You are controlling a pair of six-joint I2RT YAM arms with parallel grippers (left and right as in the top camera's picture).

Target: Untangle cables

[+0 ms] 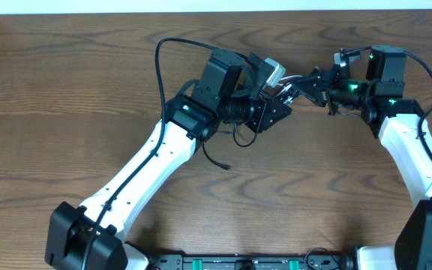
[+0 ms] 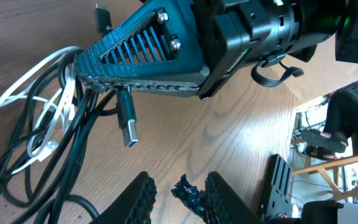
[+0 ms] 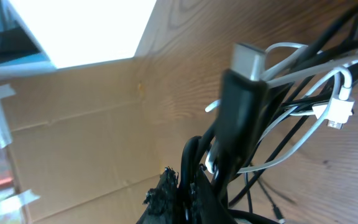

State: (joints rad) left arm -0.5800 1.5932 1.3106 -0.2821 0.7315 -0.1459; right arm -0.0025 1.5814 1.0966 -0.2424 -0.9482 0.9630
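**A:** Where do the cables [image 2: 73, 140] sit?

**B:** Upper middle of the overhead frame, bunched between the two claws above the wooden table [image 1: 66, 90]. In the left wrist view they fill the left side. Several black strands loop down toward the lower left corner, with the white cable [image 3: 339, 111] threaded through them.

**A:** Which claw has hold of them?

**B:** The right gripper [image 2: 82, 76]. Its ribbed blue-grey fingers are clenched on the bunch at the upper left of the left wrist view, and the strands fan out beneath the tips. Its own camera shows the cords rising out of the closed fingers at the bottom centre.

**A:** And the left gripper [image 2: 179, 183]?

**B:** Released. Its jaws stand partly apart at the bottom centre of its own view, and no cord lies between the fingers. A ragged black scrap sits in the gap, but it is too close and dark there for me to tell what it is.

**A:** Any plug ends showing?

**B:** A black USB plug [image 2: 128, 124] with a silver tip dangles just below the right gripper's finger, pointing down. In the right wrist view a black plug [image 3: 244, 106] stands upright at the centre, silver tip on top. The white cable's small connector is at the right edge, just beside the black strands.

**A:** How do the claws stand to each other?

**B:** Overhead, the left one sits near the right one, to its lower left.
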